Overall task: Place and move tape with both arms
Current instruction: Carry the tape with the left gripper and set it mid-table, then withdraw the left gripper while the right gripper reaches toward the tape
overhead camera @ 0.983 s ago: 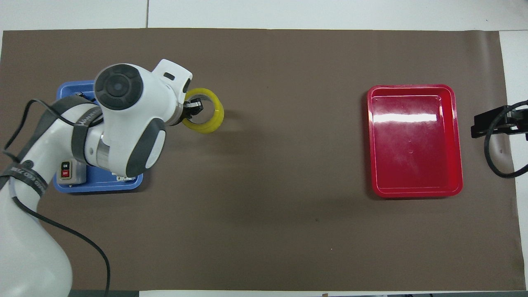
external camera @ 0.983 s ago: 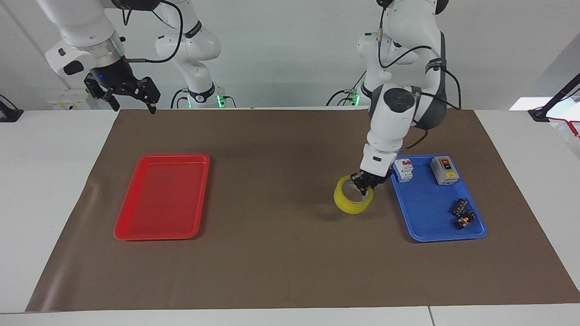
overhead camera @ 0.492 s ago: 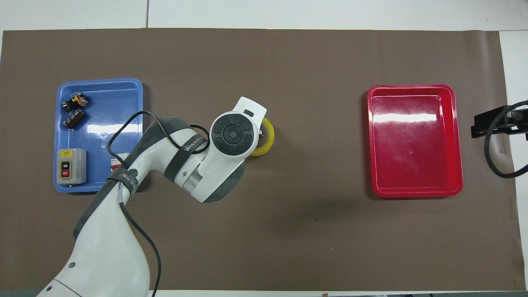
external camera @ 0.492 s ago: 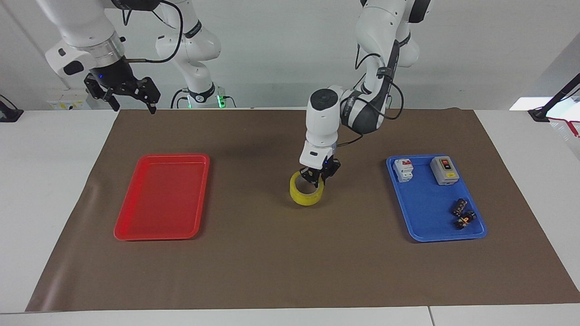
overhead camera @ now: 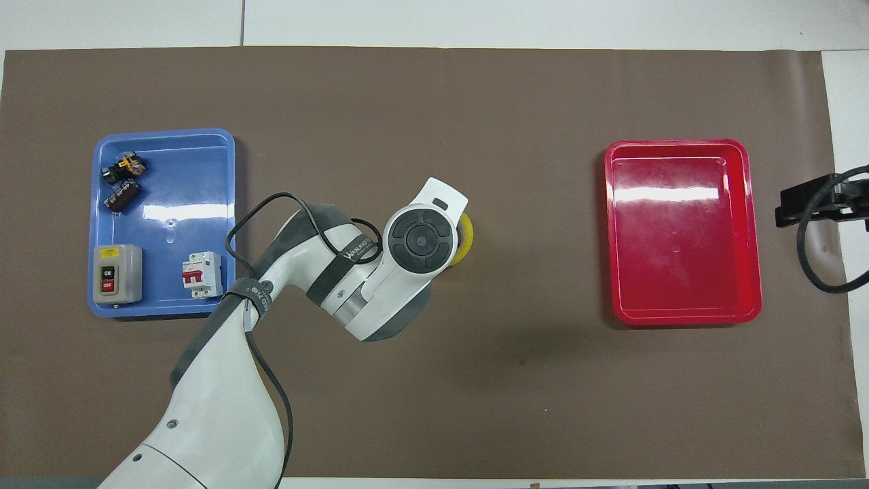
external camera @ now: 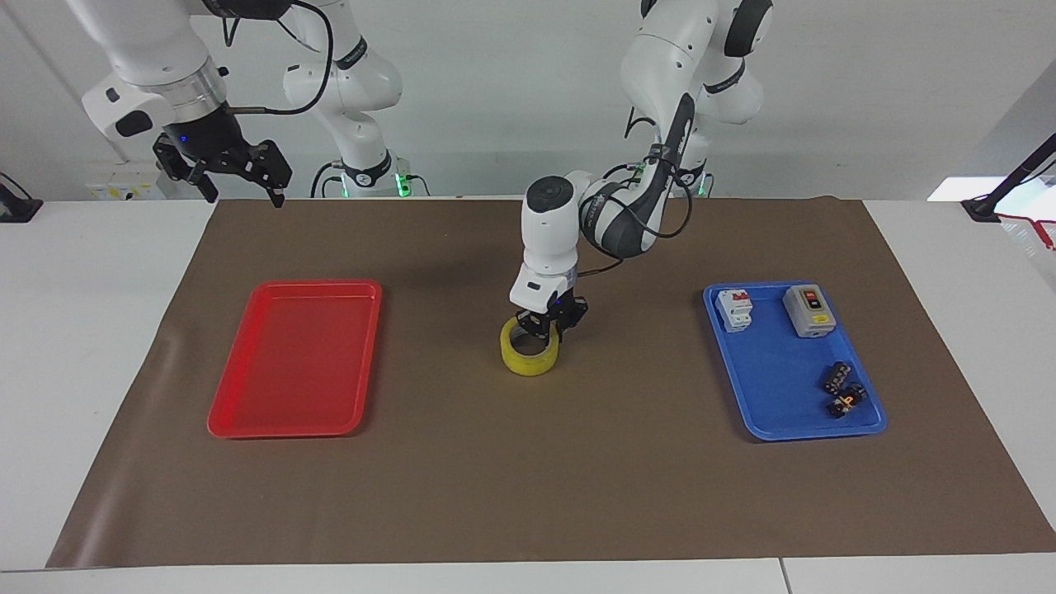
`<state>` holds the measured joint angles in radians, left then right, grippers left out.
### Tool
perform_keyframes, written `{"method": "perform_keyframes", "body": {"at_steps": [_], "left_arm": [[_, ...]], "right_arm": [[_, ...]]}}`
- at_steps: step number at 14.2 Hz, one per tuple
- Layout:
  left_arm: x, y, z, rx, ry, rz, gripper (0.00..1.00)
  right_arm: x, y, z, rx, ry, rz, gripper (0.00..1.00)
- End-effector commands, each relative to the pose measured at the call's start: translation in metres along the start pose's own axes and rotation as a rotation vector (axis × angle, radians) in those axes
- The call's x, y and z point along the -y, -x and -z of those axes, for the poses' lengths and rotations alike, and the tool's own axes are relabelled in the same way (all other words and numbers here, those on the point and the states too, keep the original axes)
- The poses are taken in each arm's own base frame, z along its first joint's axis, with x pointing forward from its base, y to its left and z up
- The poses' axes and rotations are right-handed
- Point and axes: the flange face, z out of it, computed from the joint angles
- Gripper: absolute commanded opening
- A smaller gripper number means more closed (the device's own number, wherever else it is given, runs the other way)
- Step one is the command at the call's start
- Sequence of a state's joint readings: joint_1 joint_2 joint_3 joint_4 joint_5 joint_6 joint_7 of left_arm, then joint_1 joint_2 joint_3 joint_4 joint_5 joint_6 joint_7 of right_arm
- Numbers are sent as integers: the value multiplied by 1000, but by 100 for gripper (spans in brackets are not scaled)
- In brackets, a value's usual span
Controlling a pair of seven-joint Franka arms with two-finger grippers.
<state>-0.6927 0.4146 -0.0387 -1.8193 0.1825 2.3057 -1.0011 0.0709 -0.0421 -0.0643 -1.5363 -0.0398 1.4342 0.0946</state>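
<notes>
Left gripper [external camera: 551,327] pinches the tape [external camera: 530,350] by its rim at mid-mat, between the blue tray [external camera: 767,388] and red tray [external camera: 247,412]; whether the roll touches the mat can't be told. Looks like the placing step: next it needs to let go and back off. Right gripper [external camera: 239,177] waits spread, high over the middle of the mat's edge at the right arm's end, and would have to reach in for the pickup.

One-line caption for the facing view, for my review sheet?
Left tool shut on the tape over mid-mat, between red tray and blue tray; right tool waits open.
</notes>
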Motion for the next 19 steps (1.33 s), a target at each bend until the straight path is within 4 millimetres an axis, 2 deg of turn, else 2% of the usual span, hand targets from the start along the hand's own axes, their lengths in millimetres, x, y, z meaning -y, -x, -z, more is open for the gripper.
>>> {"method": "perform_keyframes", "body": {"at_steps": [1,2,3,5,7,9,11,12,13,17,19], "left_arm": [[-1,-3,2,-34,3,4,26],[0,-3,2,-34,1,4,80],[1,-3,4,-31,-6,3,100],[13,-14,20,-35,-14,21,100],[46,-45,42,-46,-22,55,100],[80,-67,63,-49,-32,30,100],[123,-93,80,-33,-58,11,100],[145,-104,91,-16,-62,4,100],[173,-119,99,-4,-57,5,100],[270,-157,138,62,47,-41,100],[310,-163,156,86,70,-65,100]], "right_arm": [[-3,3,0,-7,-6,21,100],[-3,3,0,-7,-6,21,100],[-3,3,0,-7,-6,21,100],[-3,3,0,-7,-6,21,100],[2,3,0,-15,-5,30,100],[9,-7,-7,-43,-18,40,100],[45,-13,-11,-72,-27,97,100],[53,-15,-18,-77,-28,108,100],[77,-16,-26,-83,-26,147,100],[165,-52,-81,-112,-32,88,100],[200,-62,-106,-129,-40,59,100]]}}
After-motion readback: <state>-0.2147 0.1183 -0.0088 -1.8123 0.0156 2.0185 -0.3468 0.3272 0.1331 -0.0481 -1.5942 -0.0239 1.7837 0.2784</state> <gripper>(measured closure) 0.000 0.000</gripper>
